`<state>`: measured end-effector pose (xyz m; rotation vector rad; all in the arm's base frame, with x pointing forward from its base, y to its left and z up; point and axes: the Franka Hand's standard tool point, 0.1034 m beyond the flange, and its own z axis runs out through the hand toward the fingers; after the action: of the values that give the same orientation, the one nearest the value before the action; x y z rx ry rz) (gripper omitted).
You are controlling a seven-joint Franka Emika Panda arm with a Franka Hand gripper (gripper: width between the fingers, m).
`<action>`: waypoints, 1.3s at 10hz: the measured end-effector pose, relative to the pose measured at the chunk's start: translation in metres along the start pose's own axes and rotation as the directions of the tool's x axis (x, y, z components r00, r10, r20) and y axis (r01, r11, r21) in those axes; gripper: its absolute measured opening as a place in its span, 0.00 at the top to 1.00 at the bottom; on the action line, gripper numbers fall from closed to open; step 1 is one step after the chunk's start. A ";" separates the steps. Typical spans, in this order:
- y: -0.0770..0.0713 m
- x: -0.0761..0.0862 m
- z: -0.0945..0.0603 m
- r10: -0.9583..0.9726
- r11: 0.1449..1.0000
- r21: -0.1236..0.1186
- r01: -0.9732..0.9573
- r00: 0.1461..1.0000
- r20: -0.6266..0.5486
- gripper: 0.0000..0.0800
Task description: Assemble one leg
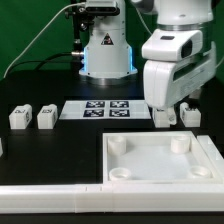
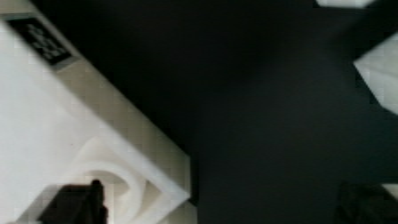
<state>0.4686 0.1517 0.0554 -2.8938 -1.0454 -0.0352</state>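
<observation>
Several small white legs with marker tags stand on the black table: two at the exterior view's left (image 1: 18, 117) (image 1: 46, 117) and two at its right (image 1: 165, 115) (image 1: 190, 113). My gripper (image 1: 172, 103) hangs just above the two right legs, behind the large white panel (image 1: 160, 172) with corner sockets. In the wrist view the gripper (image 2: 222, 206) is open and empty, one dark finger (image 2: 71, 205) over a tagged white leg (image 2: 125, 175), the other barely visible over black table. Blurred white pieces, probably legs (image 2: 381, 68), show at the picture's edge.
The marker board (image 1: 97, 108) lies in front of the robot base (image 1: 105, 50). A long white rail (image 1: 50, 198) runs along the front edge, in front of the panel. A tag (image 2: 43, 40) shows on the white surface in the wrist view.
</observation>
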 end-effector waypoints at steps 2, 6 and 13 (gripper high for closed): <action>-0.018 0.009 0.001 0.243 0.970 0.013 -0.243 0.970 -0.007 0.19; -0.023 0.009 0.005 0.497 0.867 0.039 -0.497 0.868 0.007 0.19; -0.033 -0.023 0.010 0.479 0.839 0.008 -0.543 0.746 0.463 0.19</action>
<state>0.4302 0.1632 0.0459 -3.0009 -0.2066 0.7311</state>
